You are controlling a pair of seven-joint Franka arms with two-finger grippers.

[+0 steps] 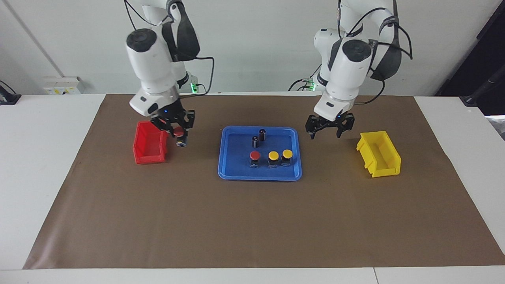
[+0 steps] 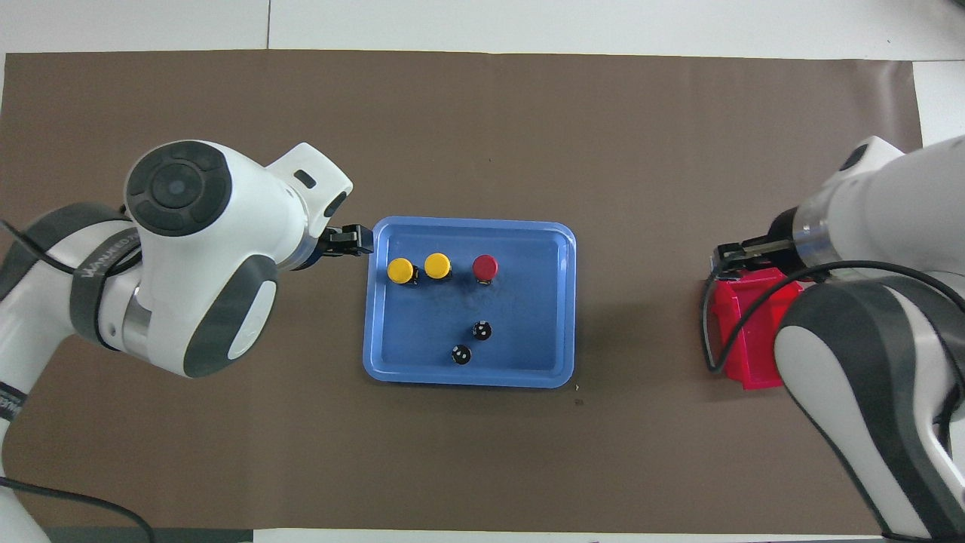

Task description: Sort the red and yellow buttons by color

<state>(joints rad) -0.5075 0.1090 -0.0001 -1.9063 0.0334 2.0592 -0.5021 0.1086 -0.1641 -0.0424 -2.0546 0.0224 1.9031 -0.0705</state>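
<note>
Sorting is underway: right gripper (image 1: 176, 129) clamps a red button (image 1: 180, 136) in the air at the rim of the red bin (image 1: 150, 142) for dropping, while left gripper (image 1: 330, 125), fingers spread, hovers beside the tray (image 1: 259, 173) holding one red, two yellow.

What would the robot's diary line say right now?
right gripper: shut on red button, beside red bin | left gripper: open, beside blue tray

You have a matt brown paper-like sheet (image 1: 252, 221) over the smooth white worktop (image 1: 39, 165); the blue tray (image 1: 294, 173), red bin (image 1: 150, 158) and yellow bin (image 1: 380, 165) look like glossy plastic; arm shells are smooth, glossy white.
</note>
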